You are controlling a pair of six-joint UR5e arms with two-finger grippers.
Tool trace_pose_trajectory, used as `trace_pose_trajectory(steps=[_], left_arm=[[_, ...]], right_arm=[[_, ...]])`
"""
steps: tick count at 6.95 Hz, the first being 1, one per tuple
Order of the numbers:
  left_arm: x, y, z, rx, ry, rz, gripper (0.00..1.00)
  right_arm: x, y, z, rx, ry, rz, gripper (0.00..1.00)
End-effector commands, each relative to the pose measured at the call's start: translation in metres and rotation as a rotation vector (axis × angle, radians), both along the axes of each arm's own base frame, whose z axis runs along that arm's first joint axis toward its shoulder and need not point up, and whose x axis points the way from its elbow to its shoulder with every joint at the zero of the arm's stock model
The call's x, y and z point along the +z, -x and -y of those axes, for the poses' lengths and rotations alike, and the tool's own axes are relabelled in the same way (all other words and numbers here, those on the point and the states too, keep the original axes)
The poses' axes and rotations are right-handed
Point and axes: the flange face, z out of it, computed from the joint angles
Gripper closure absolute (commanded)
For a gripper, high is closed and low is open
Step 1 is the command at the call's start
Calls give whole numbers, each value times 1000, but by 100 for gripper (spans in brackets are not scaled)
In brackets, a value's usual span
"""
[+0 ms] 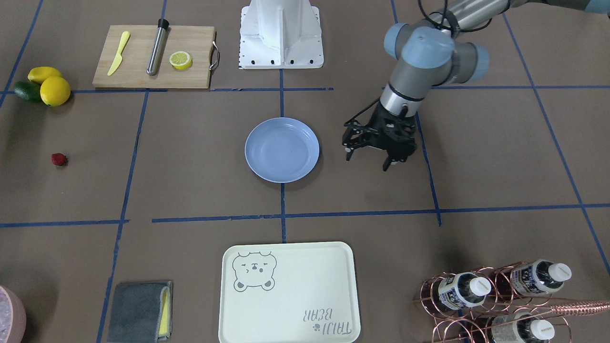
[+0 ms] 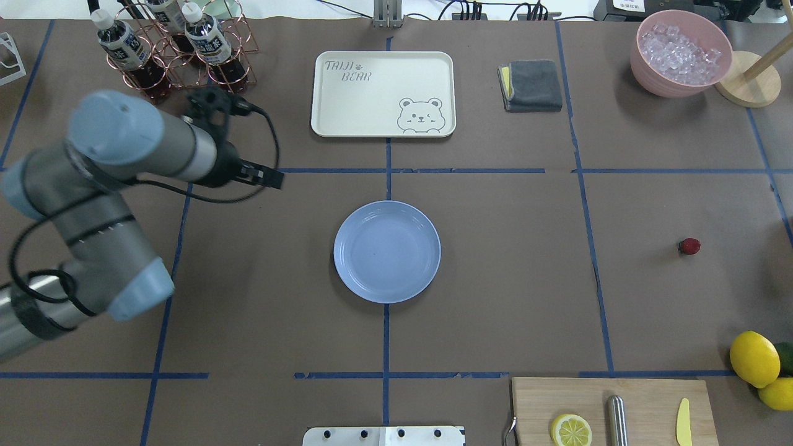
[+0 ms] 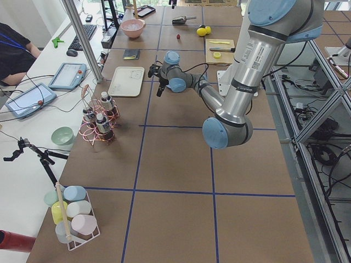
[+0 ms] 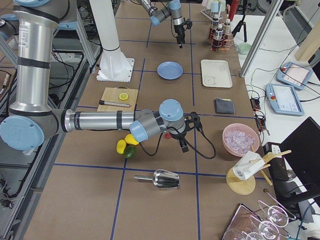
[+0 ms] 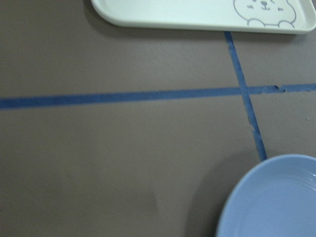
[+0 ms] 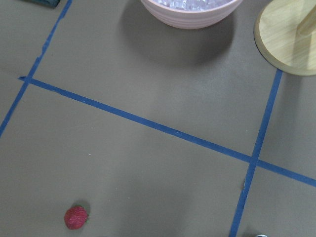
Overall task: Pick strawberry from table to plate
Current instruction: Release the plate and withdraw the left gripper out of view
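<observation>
One strawberry [image 2: 689,246]: small, dark red, lying on the table [image 2: 495,279] out on my right side. It is well apart from the plate [image 2: 387,251] and also apart from the lemons [image 2: 754,358] nearer my base. My right wrist camera shows it low in its view, alone on bare brown paper.

One plate: light blue, nothing in it, at the table's middle on one of the tape lines.

Two claws.
- My left claw [image 1: 368,161]: fingers spread, nothing between them. It hangs over the table just beside the plate, on the side away from the berry.
- My right claw [image 4: 183,142]: close to the berry in the side view. It is spread wide.

Handling, as I judge it: light, soft, easily bruised, and rounded enough to roll at a nudge. Take it across the widest part of the body with a gentle squeeze. The right claw is the nearer one for the job.
</observation>
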Motion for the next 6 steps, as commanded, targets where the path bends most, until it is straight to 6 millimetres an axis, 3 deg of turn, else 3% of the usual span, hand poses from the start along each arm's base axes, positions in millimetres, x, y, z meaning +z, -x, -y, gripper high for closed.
trace_pose_trajectory(steps=[1, 2, 3, 4, 5, 6], left_arm=[[84, 175, 49, 116, -162, 191, 0], [139, 259, 60, 134, -215, 295, 0], [203, 341, 55, 155, -187, 324, 0], [253, 410, 47, 131, -34, 210, 0], [285, 421, 28, 137, 119, 187, 0], [298, 442, 16, 111, 243, 179, 0]], right_arm=[[-11, 2, -3, 7, -35, 12, 0], [-7, 3, -7, 7, -22, 13, 0], [-7, 4, -7, 9, -17, 15, 0], [-7, 6, -7, 6, -15, 14, 0], [-7, 8, -7, 4, -14, 15, 0], [-9, 14, -6, 3, -3, 20, 0]])
